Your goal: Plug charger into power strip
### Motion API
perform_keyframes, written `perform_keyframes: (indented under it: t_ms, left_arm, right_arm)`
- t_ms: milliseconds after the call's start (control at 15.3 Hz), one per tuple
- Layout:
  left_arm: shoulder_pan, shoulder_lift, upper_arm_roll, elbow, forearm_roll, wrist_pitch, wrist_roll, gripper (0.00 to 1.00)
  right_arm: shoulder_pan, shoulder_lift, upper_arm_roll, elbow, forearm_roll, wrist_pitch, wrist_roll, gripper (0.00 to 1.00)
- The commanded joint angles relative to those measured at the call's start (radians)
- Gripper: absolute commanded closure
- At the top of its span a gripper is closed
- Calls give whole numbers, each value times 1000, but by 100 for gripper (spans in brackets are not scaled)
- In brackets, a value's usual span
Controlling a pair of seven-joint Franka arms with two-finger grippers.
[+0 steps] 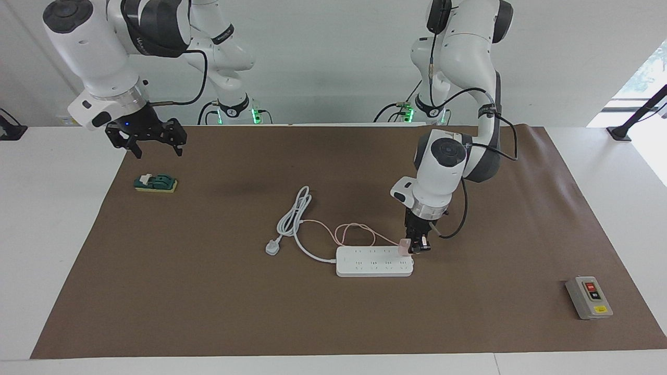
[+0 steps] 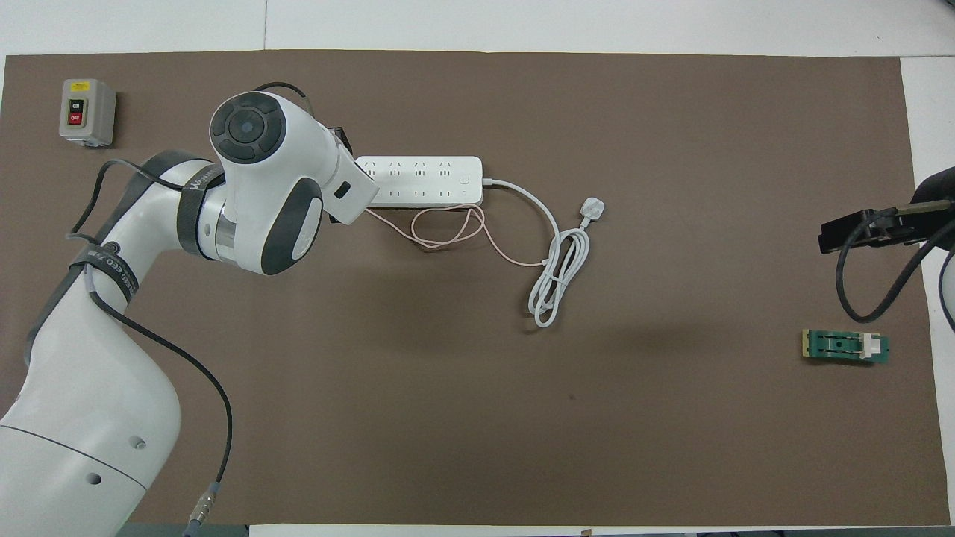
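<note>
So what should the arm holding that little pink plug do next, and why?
Probably press straight down. The left tool is shut on the charger, which sits at the power strip's end socket nearest that arm, apparently not fully seated. The right tool waits, open.
</note>
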State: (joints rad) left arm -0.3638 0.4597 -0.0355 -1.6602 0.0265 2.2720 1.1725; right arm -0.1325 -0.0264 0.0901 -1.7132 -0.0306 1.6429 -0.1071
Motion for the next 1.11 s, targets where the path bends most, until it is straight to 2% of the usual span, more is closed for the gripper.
perform_keyframes:
  t_ms: [0,848,1043]
  left_arm:
    - [-21,-15,12,-38,18,0,-26,100]
    - [-23,-21,11,-52,21,-23,-43,100]
    - [-23,-10,11,-33,21,-63,-42,100]
  right_arm:
    - [-7,-6,7,-6,-12,-6,-14,0]
    - [-7,-6,7,-6,-12,-6,-14,0]
    - [-7,-6,7,-6,-12,-8,-14,0]
